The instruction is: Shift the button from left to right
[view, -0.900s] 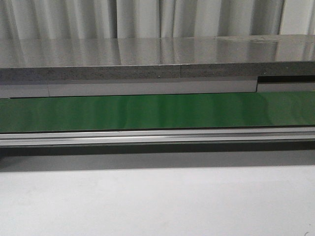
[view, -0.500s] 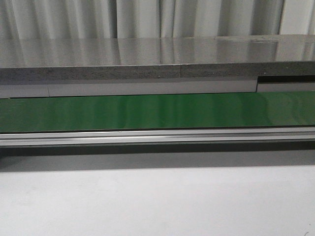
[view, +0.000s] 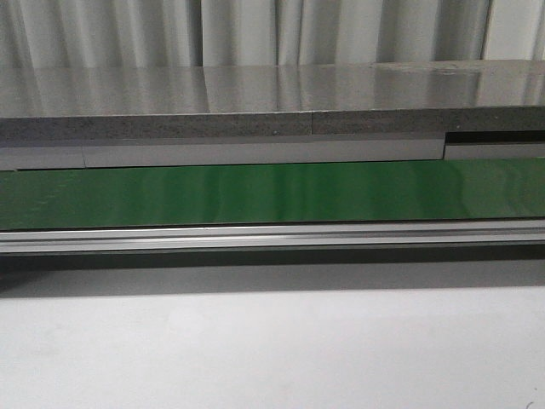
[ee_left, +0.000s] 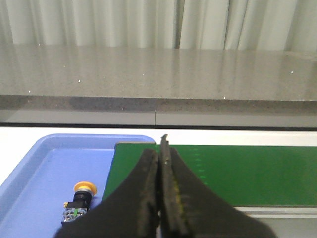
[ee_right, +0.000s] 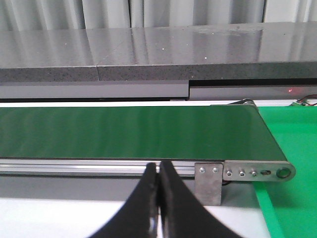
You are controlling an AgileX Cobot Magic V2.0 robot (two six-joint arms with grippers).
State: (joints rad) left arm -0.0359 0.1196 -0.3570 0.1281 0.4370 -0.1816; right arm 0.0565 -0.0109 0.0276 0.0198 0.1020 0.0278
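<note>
The button [ee_left: 79,199] is seen lying in a blue tray [ee_left: 44,163] beside the green belt [ee_left: 237,168]. Both the left hand [ee_left: 161,163] and the right hand [ee_right: 158,173] are pressed together, empty.

conveyor belt [view: 272,194]: deep green, plain, with soft pale sheen streaks
belt frame [view: 272,236]: silver-grey metal
table [view: 272,349]: plain off-white
counter [view: 255,89]: speckled grey, glossy top, darker grainy front edge
curtain [view: 255,32]: pale grey-white with vertical folds
tray [ee_left: 34,173]: light blue, plain
button [ee_left: 79,201]: yellow round cap, black body, small green mark on its end
left gripper [ee_left: 159,158]: black fingers, yellowish tinge along the inner faces
right gripper [ee_right: 158,171]: black fingers
mat [ee_right: 292,144]: bright green, plain
</note>
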